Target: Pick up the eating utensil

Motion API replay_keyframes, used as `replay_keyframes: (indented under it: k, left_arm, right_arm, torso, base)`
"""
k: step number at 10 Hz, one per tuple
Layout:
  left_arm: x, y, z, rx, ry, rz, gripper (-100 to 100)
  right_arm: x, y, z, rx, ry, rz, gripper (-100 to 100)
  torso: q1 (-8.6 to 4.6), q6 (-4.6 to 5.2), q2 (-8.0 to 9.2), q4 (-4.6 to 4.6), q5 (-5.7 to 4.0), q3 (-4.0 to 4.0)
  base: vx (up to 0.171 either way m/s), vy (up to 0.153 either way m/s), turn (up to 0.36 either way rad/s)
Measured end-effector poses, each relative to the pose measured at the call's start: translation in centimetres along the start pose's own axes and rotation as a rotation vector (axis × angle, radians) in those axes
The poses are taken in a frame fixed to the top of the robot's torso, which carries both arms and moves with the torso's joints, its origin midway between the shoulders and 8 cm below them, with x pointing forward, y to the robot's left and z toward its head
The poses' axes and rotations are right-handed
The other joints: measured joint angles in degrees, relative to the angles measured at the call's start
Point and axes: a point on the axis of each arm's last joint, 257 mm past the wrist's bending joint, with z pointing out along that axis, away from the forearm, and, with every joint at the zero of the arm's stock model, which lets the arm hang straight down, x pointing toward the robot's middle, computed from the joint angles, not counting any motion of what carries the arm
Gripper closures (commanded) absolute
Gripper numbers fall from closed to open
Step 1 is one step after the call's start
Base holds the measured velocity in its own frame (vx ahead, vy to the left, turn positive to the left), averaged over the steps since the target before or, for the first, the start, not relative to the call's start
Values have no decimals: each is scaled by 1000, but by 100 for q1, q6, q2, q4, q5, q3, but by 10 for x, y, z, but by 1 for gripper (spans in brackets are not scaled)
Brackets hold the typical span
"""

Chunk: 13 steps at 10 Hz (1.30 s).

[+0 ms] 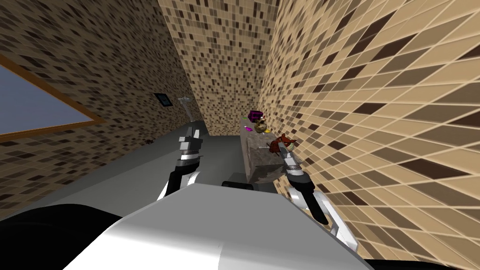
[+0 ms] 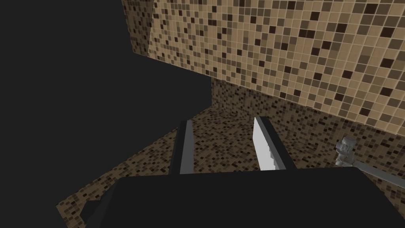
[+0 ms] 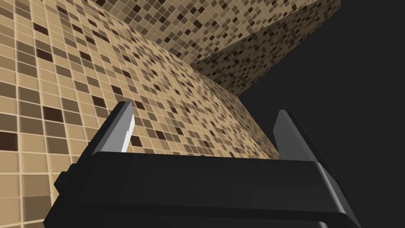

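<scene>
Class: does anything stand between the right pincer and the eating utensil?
A reddish-brown lumpy object sits ahead of the open right pincer on the grey stone counter; which small piece beyond is the utensil, I cannot tell.

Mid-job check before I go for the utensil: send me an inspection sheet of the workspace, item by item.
Surface: narrow stone-look counter along the tiled wall on the robot's right.
Job's things: eating utensil cannot be picked out; small magenta item and yellow item on the counter, too small to tell.
Clutter: magenta box, brown round pot, red-brown object by the right gripper.
Grippers: left gripper fingers apart, empty; right gripper fingers open, empty, at the counter.
Cables: nothing seen.
Surroundings: mosaic walls, window, grey floor.
</scene>
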Motion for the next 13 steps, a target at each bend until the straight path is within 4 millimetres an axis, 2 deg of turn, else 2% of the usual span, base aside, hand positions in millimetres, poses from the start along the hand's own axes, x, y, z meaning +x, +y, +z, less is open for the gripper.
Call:
replay_keyframes:
  k: [9,13]
  left_arm:
    - [0,0,0,0,0,0,0]
    - [0,0,0,0,0,0,0]
  right_arm:
    - [31,-36,-26,-11,337,-405,-100]
    - [47,-59,-48,-21,504,-577,-100]
  torso:
    - [-1,0,-8,-2,0,-5]
    - [-9,-1,-10,-2,-2,-6]
  base:
    - [14,80,-7]
    - [22,58,25]
